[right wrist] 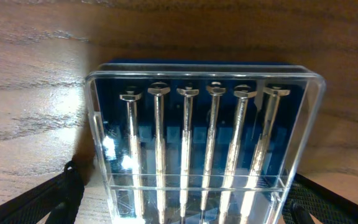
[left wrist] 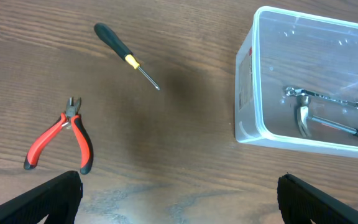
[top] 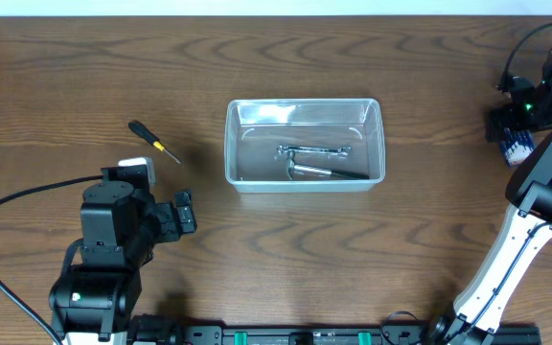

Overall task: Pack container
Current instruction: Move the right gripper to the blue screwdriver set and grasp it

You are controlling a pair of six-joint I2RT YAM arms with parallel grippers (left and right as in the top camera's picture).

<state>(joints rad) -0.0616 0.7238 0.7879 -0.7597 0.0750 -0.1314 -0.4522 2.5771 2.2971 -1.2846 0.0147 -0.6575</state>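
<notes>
1. My left gripper [left wrist: 179, 194] hangs over the table, fingers spread wide and holding nothing.
2. My right gripper [right wrist: 185, 186] straddles the blue bit case [right wrist: 204, 124]; I cannot tell whether its fingers press it.
3. The container [top: 230, 144] sits mid-table, holding a wrench [top: 312, 150] and a hammer [top: 319, 172].
4. A screwdriver [left wrist: 126, 57] and red pliers [left wrist: 61, 134] lie on the wood on my left arm's side of it.
</notes>
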